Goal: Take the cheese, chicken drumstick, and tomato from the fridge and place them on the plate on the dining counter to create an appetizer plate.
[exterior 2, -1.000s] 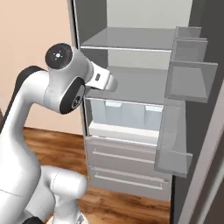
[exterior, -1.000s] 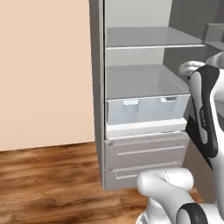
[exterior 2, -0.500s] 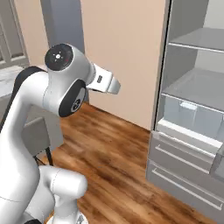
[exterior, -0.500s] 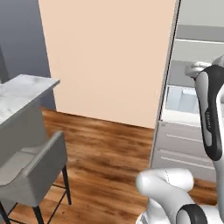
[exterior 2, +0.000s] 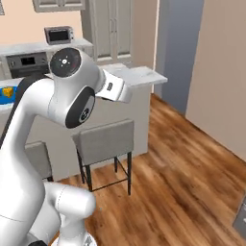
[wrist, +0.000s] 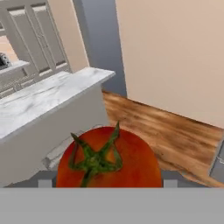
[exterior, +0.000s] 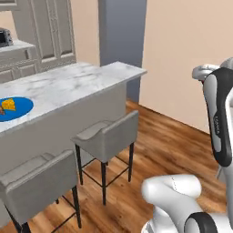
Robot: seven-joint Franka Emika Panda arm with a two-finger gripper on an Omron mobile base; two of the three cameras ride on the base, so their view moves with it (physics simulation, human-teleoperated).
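Note:
A red tomato (wrist: pixel 109 162) with a green stem sits between my fingertips (wrist: pixel 171 177) in the hand view, and the gripper (wrist: pixel 107 180) is shut on it. The hand (exterior: pixel 203 71) is held high, well to the right of the dining counter (exterior: pixel 77 82), a white marble top. On the counter's far left lies the blue plate (exterior: pixel 22 107), bearing the yellow cheese wedge (exterior: pixel 10 105) and a brownish lump at the frame's edge. The same plate (exterior 2: pixel 5 99) shows behind my arm in the right base view. The fridge is almost out of view.
Two grey stools (exterior: pixel 107 134) (exterior: pixel 36 179) stand along the counter's near side on the wood floor (exterior: pixel 173 145). A grey pillar (exterior: pixel 123 36) and a beige wall (exterior: pixel 182 45) rise beyond. Tall cabinets, a microwave (exterior 2: pixel 58 34) and an oven (exterior 2: pixel 26 60) line the back.
The base has turned left, so both base views swung from the open fridge past the beige wall to the island counter. The arm's pose is unchanged.

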